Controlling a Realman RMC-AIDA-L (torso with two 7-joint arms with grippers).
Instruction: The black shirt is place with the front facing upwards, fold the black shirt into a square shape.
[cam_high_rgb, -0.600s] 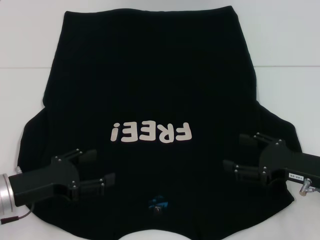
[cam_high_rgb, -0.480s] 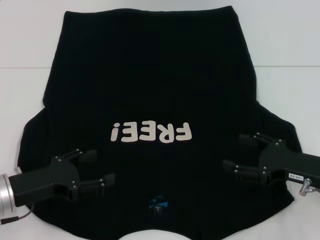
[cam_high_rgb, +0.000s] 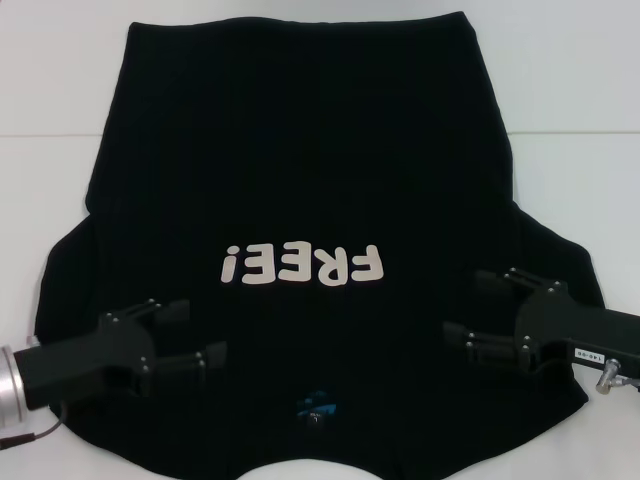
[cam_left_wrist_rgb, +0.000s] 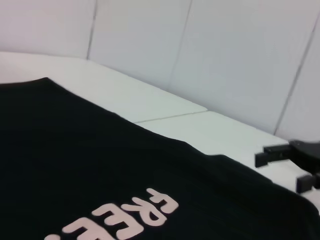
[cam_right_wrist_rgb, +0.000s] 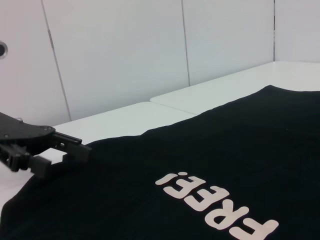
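The black shirt (cam_high_rgb: 300, 170) lies flat on the white table, front up, its cream "FREE!" lettering (cam_high_rgb: 303, 264) upside down to me and the small blue neck label (cam_high_rgb: 318, 404) at the near edge. My left gripper (cam_high_rgb: 197, 330) hovers open over the near left shoulder area, fingers pointing toward the middle. Over the near right shoulder area my right gripper (cam_high_rgb: 478, 305) is open too. Neither holds cloth. The left wrist view shows the shirt (cam_left_wrist_rgb: 75, 165) with the right gripper (cam_left_wrist_rgb: 292, 167) beyond it. In the right wrist view the left gripper (cam_right_wrist_rgb: 60, 152) sits at the shirt's (cam_right_wrist_rgb: 200, 170) far side.
The white table (cam_high_rgb: 570, 90) shows around the shirt on both sides, with a seam line (cam_high_rgb: 575, 133) across it. White wall panels (cam_right_wrist_rgb: 125, 50) stand behind the table.
Both grippers have barely moved. The shirt has not moved.
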